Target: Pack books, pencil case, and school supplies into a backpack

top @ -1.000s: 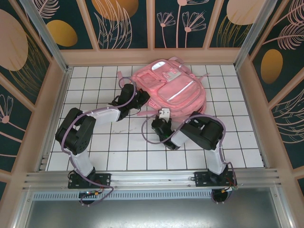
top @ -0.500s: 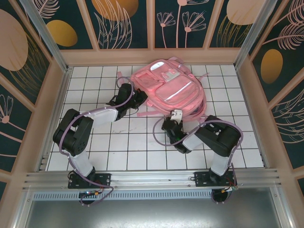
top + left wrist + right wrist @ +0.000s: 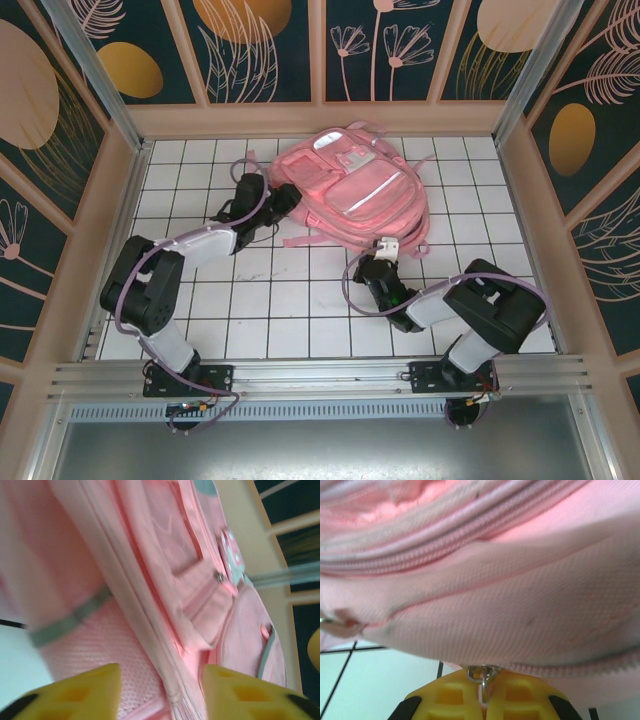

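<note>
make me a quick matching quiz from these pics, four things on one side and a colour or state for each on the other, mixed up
1. left gripper
2. right gripper
3. backpack
4. table

a. white with dark grid lines
b. pink
c. open
d. shut on a metal zipper pull

Pairs: 1-c, 2-d, 3-b, 4-a

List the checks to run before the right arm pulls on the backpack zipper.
1. Grip: right gripper shut on the zipper pull, ring pinched between its fingers: ok.
2. Brace: left gripper clamping the backpack: not ok, jaws open, fabric unclamped.
3. Backpack lying flat on the table: ok.
4. Zipper track free of snags: cannot tell, view too close.
5. How far the zipper is open: cannot tell.
</note>
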`<move>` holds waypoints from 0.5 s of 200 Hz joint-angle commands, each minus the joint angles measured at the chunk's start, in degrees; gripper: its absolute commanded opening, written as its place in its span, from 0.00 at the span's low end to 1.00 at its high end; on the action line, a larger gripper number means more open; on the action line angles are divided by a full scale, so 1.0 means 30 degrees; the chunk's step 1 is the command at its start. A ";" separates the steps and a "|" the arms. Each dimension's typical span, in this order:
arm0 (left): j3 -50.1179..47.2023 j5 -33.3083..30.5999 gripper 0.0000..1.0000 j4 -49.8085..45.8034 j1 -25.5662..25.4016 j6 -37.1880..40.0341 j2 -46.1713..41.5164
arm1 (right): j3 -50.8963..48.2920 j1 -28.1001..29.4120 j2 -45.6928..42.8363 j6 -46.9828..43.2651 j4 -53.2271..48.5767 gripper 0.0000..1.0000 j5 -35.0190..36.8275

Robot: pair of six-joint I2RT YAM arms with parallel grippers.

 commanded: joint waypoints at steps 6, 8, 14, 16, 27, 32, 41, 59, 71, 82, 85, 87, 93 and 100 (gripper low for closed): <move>-0.1226 -0.0708 0.51 0.0733 -0.0428 0.0281 -0.1858 | 0.0154 0.0478 -0.0275 -0.0363 -0.0476 0.00 -0.1526; -0.1327 -0.0750 0.51 0.0688 -0.0517 0.0283 -0.1991 | 0.0220 0.0478 -0.0246 -0.0369 -0.0471 0.00 -0.1629; -0.1605 -0.0866 0.51 0.0461 -0.0789 0.0295 -0.2372 | 0.0356 0.0582 -0.0173 -0.0389 -0.0510 0.00 -0.1894; -0.1678 -0.0914 0.51 0.0372 -0.0922 0.0316 -0.2478 | 0.0410 0.0607 -0.0147 -0.0419 -0.0494 0.00 -0.1977; -0.2207 -0.1338 0.50 0.0009 -0.1466 0.0273 -0.3132 | 0.0721 0.0904 0.0075 -0.0749 -0.0390 0.00 -0.2207; -0.2573 -0.1402 0.50 -0.0003 -0.1772 0.0114 -0.3449 | 0.0880 0.1065 0.0185 -0.0876 -0.0368 0.00 -0.2132; -0.3222 -0.1286 0.49 0.0241 -0.2304 -0.0302 -0.3817 | 0.1086 0.1333 0.0408 -0.1060 -0.0295 0.00 -0.2093; -0.4134 -0.1245 0.48 0.0997 -0.3617 -0.1217 -0.4059 | 0.1228 0.1632 0.0760 -0.1192 0.0141 0.00 -0.2129; -0.4351 -0.0935 0.48 0.1586 -0.4349 -0.1777 -0.3737 | 0.1147 0.1708 0.0818 -0.1168 0.0432 0.00 -0.2170; -0.4289 -0.0822 0.48 0.2030 -0.4827 -0.2092 -0.3158 | 0.1018 0.1792 0.0689 -0.1162 0.0558 0.00 -0.2173; -0.4219 -0.0827 0.48 0.2067 -0.4967 -0.2158 -0.2982 | 0.0975 0.1822 0.0595 -0.1184 0.0613 0.00 -0.2180; -0.4199 -0.0853 0.48 0.2121 -0.5035 -0.2202 -0.2851 | 0.0945 0.1847 0.0529 -0.1189 0.0629 0.00 -0.2195; -0.4113 -0.0856 0.48 0.2267 -0.5235 -0.2303 -0.2485 | 0.0890 0.1920 0.0312 -0.1245 0.0626 0.00 -0.2212; -0.4076 -0.0756 0.48 0.2591 -0.5401 -0.2530 -0.2049 | 0.0743 0.2034 0.0021 -0.1343 0.0574 0.00 -0.2141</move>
